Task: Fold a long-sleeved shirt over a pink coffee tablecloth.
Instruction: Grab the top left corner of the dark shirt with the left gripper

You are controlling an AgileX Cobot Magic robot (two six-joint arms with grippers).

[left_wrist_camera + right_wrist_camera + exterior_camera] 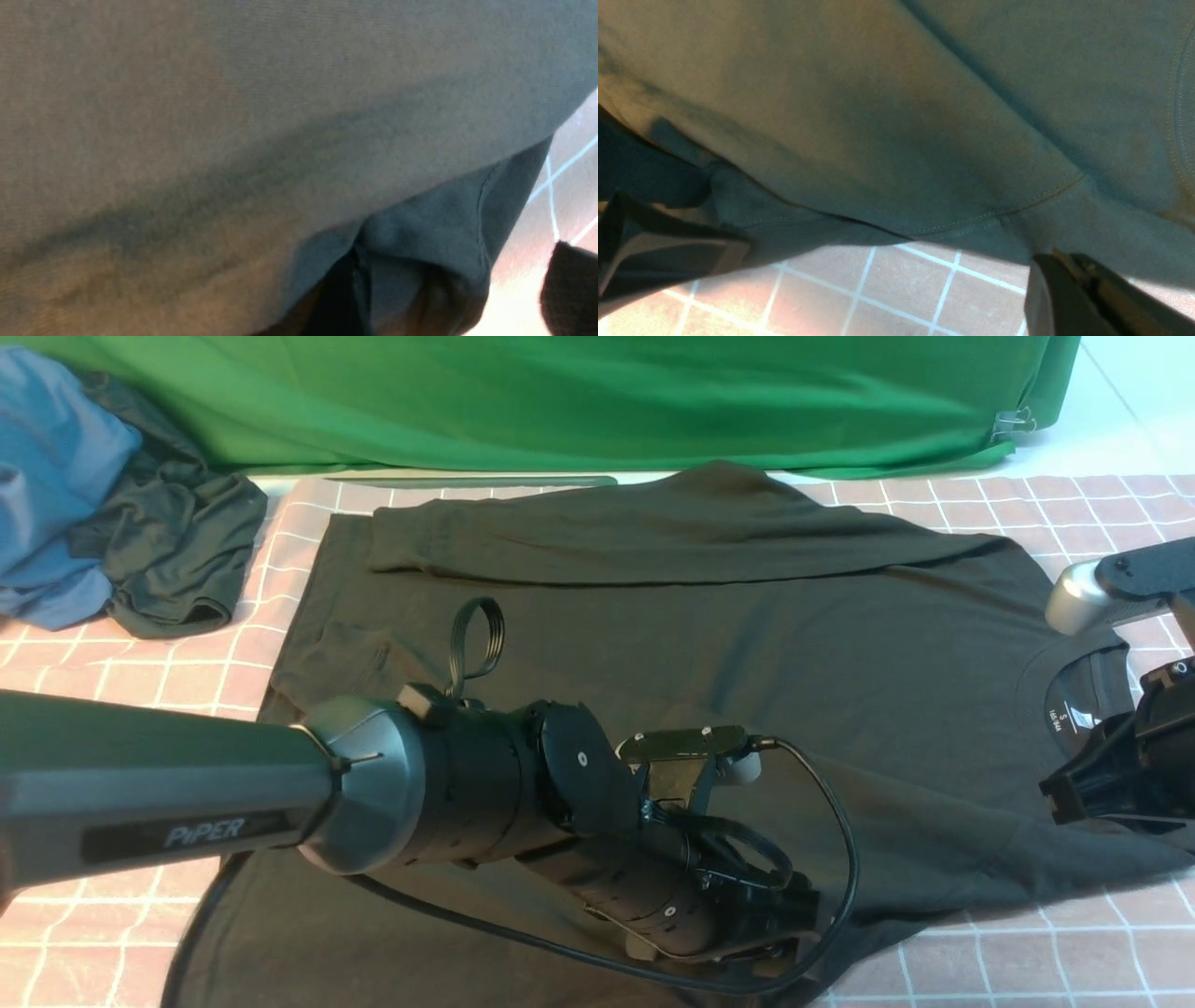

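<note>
Shirt (709, 644) on tablecloth (1027, 961), garment heap (140, 532) at left, backdrop cloth (560, 401) behind

Long-sleeved shirt (709, 644): plain black throughout; neck label (1074, 714) lettering white. Pink coffee tablecloth (1027, 952): dusty pink, thin white grid of squares. Backdrop cloth (560, 401): plain bright green. Blue garment (47, 476): plain. Grey-green garment (177, 541): dark, plain.
</note>
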